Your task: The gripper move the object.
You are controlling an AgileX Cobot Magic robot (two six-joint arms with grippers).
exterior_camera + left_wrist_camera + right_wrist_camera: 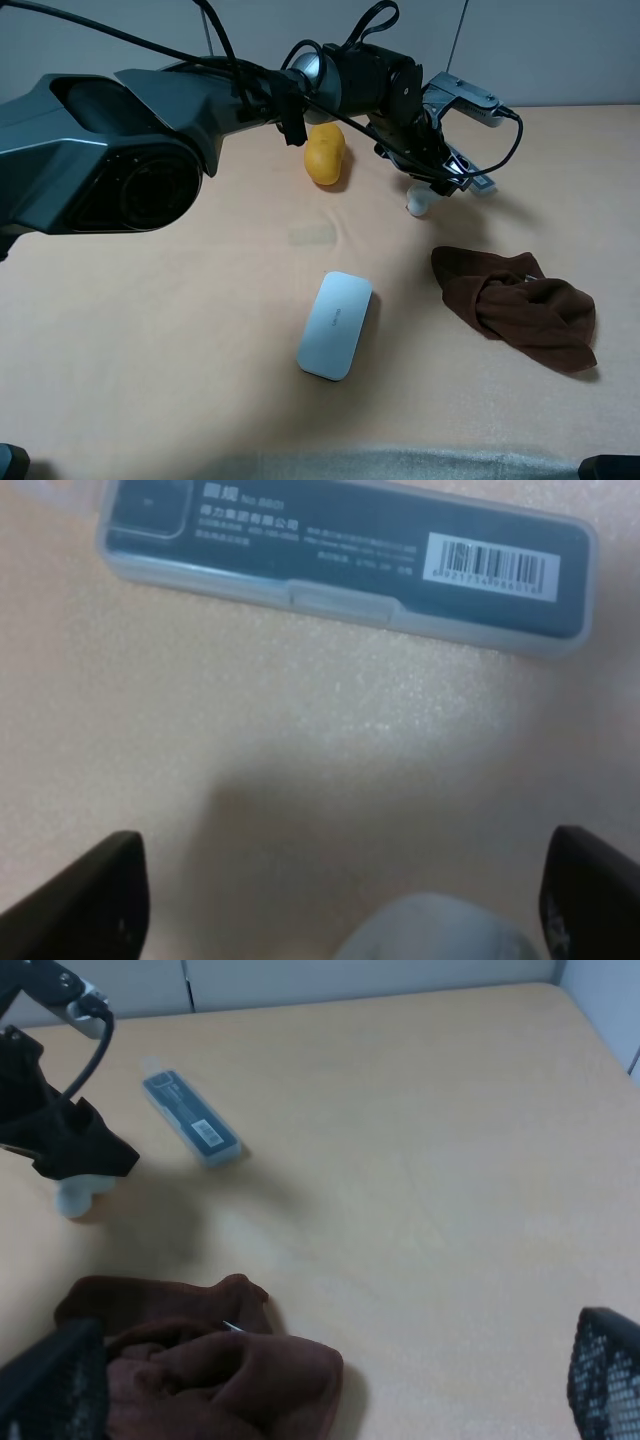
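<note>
The duck (418, 203) lies behind the cloth (520, 305), flat case (336, 325) left of both.

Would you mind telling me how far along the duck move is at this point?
Approach looks done: the left gripper sits over the duck, jaws open either side. In hand: the grasp, not yet closed. Left: closing, lifting and moving the duck, which rests on the table.

- Exterior high: steeply down over the whole table (150, 330).
- Left wrist: close to the table, plastic case (340, 560) along the top.
- Right wrist: farther, oblique; same case upper left.
</note>
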